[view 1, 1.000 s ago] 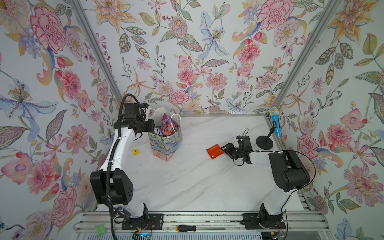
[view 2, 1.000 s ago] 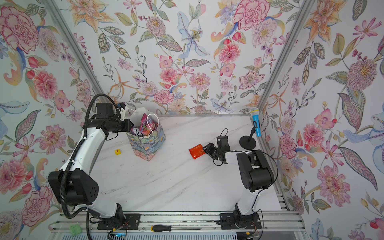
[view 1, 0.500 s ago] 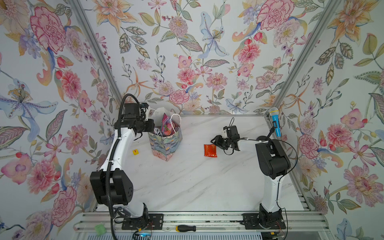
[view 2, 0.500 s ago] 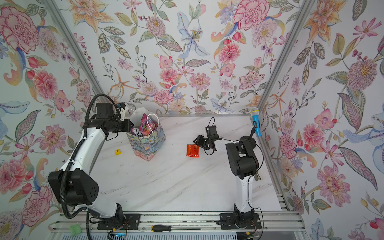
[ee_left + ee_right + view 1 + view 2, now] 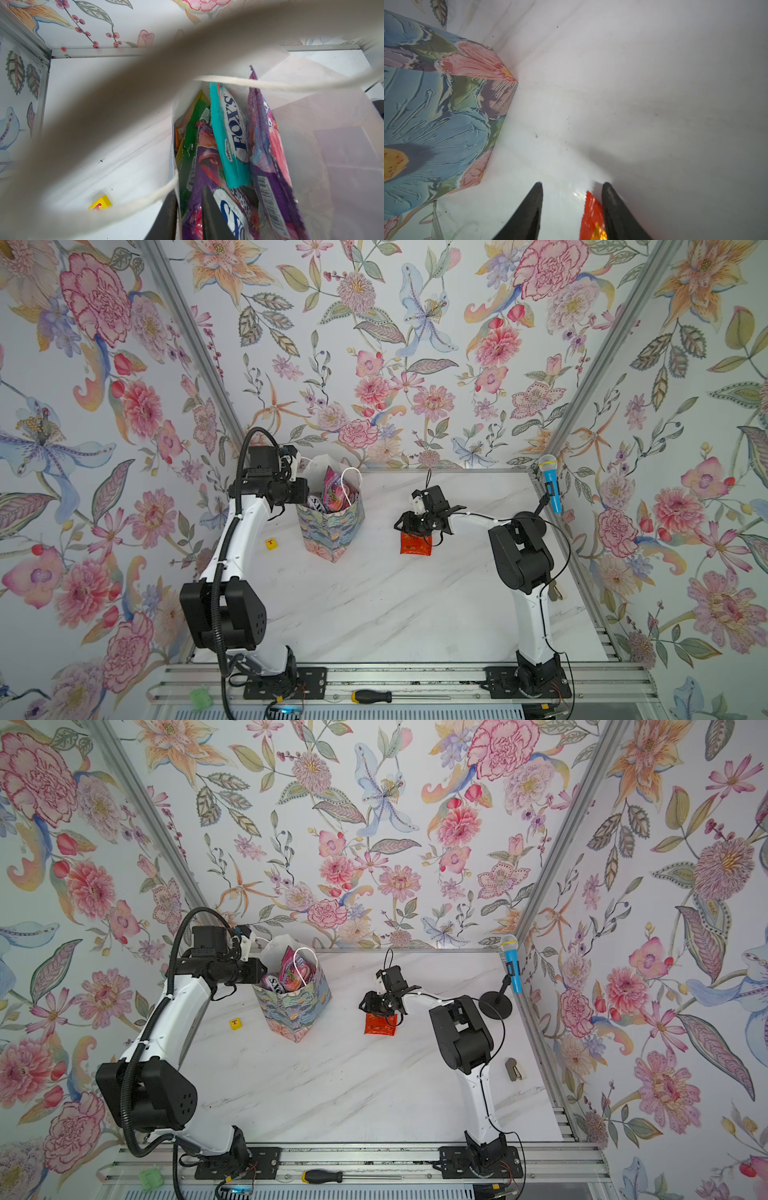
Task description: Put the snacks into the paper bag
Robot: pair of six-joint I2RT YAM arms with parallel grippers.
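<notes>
Left gripper [image 5: 188, 190]: jaws nearly closed, pinching paper bag [image 5: 332, 529] wall. Snacks [image 5: 228, 133] stand inside bag. Right gripper [image 5: 572, 185]: jaws half apart, holding nothing, low over orange packet [image 5: 415, 545]. Packet lies right of bag, apart from it.

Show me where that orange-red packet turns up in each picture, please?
Top view: orange-red packet on the table, right of the paper bag.
Top view: orange-red packet, same spot beside the paper bag.
Left wrist: not in it.
Right wrist: orange-red packet inside the open right claw, beside one finger.
Shared landmark: the paper bag, visible in all four.
</notes>
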